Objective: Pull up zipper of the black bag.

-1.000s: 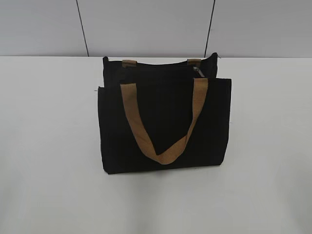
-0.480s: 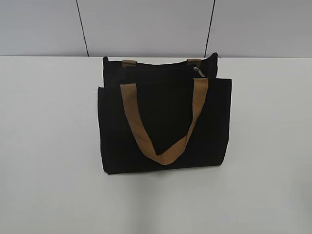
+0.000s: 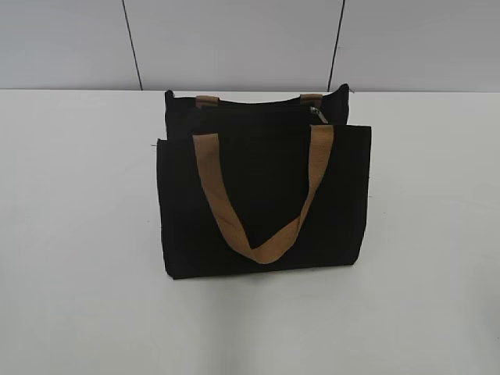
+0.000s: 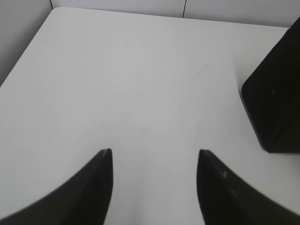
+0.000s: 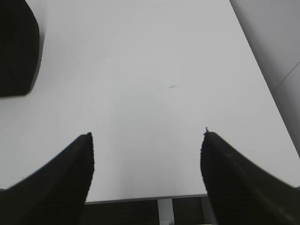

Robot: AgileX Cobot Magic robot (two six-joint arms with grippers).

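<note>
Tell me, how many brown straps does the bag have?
2. One strap hangs down the black bag's front. The other only peeks out at the back top edge, mostly hidden.

A plain white table (image 3: 78, 234) is seen filling most of the view. Behind it, a pale grey panelled wall (image 3: 234, 43) is divided by two thin dark seams. Soft, even light is cast across the surfaces.

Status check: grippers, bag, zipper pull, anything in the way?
Left gripper partly closed, empty, over bare table. Right gripper open, empty. Black bag upright, untouched; zipper pull at its top right. Nothing in the way.
</note>
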